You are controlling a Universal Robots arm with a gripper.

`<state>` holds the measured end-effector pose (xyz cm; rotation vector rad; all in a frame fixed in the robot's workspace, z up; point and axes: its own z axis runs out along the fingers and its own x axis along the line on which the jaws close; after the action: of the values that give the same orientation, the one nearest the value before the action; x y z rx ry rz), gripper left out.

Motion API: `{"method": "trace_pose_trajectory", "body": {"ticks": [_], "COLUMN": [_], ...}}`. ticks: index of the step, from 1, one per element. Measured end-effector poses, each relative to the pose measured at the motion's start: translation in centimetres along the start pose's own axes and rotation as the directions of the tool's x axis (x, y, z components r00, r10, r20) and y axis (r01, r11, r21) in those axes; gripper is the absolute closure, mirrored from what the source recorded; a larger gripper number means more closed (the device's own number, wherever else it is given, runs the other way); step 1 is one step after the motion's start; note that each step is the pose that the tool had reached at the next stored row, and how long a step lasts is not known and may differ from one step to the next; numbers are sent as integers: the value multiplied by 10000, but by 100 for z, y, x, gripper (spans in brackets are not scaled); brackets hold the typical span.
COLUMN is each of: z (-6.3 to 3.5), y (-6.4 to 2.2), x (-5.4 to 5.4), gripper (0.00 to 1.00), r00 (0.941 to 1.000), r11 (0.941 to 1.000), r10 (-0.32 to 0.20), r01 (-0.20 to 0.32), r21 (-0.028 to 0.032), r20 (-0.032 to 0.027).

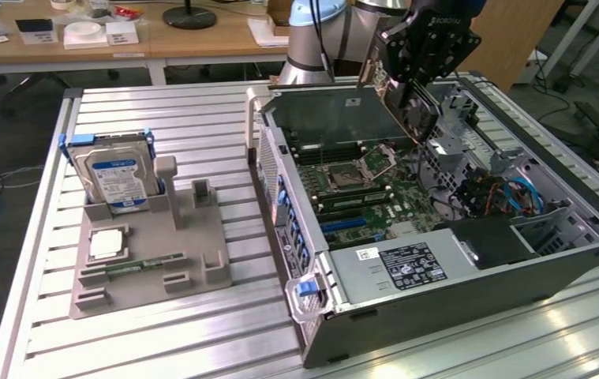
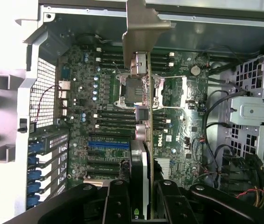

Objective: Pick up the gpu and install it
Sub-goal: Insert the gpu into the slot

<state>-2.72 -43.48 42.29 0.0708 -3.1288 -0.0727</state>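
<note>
My gripper (image 1: 413,83) hangs over the open computer case (image 1: 552,260), shut on the gpu (image 1: 411,117). The card shows edge-on as a thin dark slab above the motherboard (image 1: 362,189). In the wrist view the gpu (image 2: 143,154) runs straight away from the gripper (image 2: 142,191), green board on one side and black cooler on the other. Its silver end bracket (image 2: 143,28) points toward the case's rear wall. The card floats above the CPU socket (image 2: 136,88), clear of the board. A blue expansion slot (image 2: 108,144) lies beside it.
A grey fixture (image 1: 151,268) on the slatted table at the exterior view's left holds a silver hard drive (image 1: 115,178) and a narrow green memory stick (image 1: 147,264). Inside the case are cables (image 1: 510,193), the power supply (image 1: 409,264) and drive cages.
</note>
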Motion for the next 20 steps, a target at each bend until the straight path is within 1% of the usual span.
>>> {"method": "trace_pose_trajectory", "body": {"ticks": [4,9,16,20], "z": [0,0,0,-1], "y": [0,-1,-10,-11], "x": [-1,-1,0,0], "gripper": [72,72,72,72], "r00": [9992,9958,9892,9833], "r11": [9992,9958,9892,9833], "r10": [-402,-910,-1464,-1818], "r01": [402,910,1464,1818], "r21": [3,8,10,12], "r20": [-19,-44,-70,-88]}}
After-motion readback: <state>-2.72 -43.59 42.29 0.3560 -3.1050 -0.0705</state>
